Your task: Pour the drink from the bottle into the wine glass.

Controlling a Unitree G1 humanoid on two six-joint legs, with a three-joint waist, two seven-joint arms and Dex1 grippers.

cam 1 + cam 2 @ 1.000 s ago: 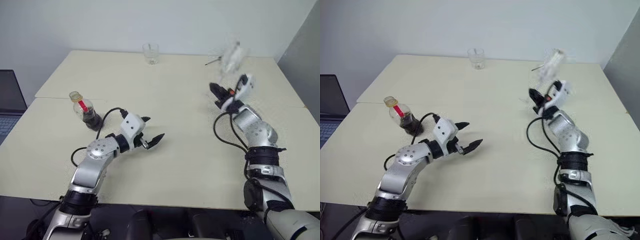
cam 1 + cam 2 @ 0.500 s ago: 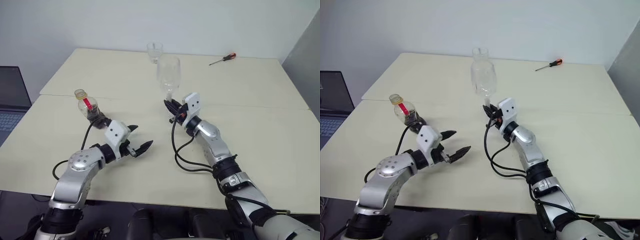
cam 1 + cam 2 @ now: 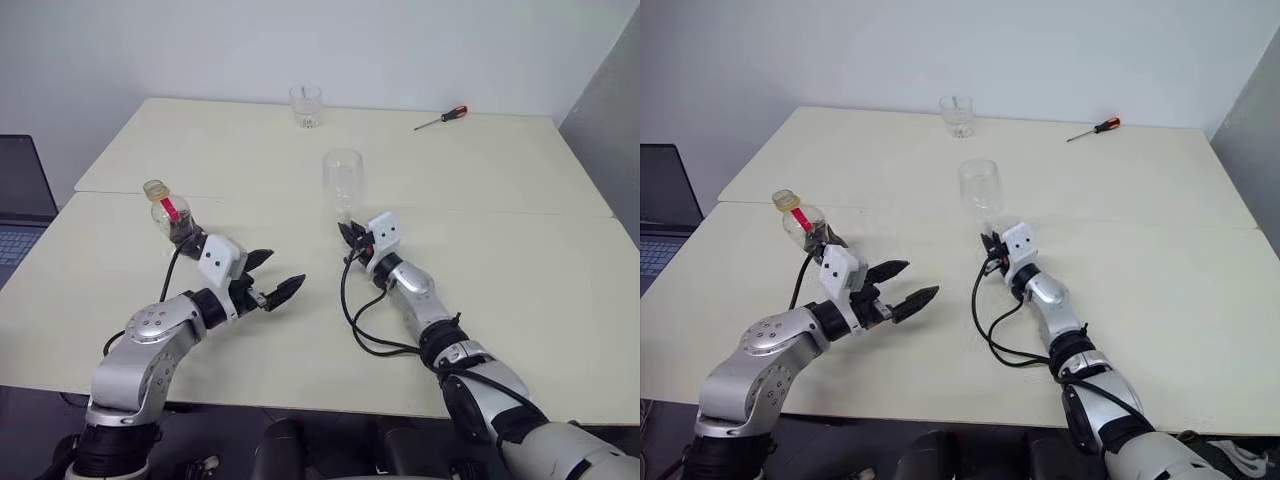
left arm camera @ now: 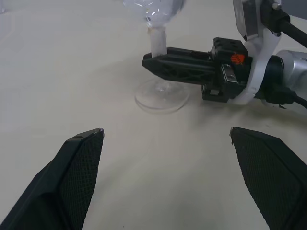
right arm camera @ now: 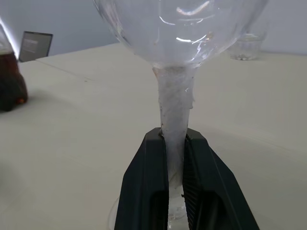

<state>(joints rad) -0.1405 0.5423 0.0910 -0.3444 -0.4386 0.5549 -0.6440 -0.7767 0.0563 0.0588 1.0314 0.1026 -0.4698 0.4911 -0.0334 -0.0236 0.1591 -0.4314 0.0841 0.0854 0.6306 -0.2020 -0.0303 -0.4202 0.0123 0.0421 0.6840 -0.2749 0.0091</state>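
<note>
Your right pincer has brought the wine glass down from the far right corner of the tabletop to its middle, and the glass now stands upright with its foot at or just touching the surface; from the left wrist view the foot looks to be resting on it, though you cannot be sure it bears weight yet. That puts the glass in reach of both arms, so the pouring can be set up next, but the bottle has not been picked up.

The right pincer is clamped tight on the thin stem just above the foot, one finger on each side. Your left pincer has drawn back slightly toward the left edge; it gapes at its widest, holds nothing and touches nothing, and points across at the glass.

The bottle stands near the left edge, just behind the left wrist, cap off, with the dark drink low in its body. The glass bowl is empty.

A short tumbler sits at the far edge and a screwdriver lies toward the far right corner; both are well apart from the work.
</note>
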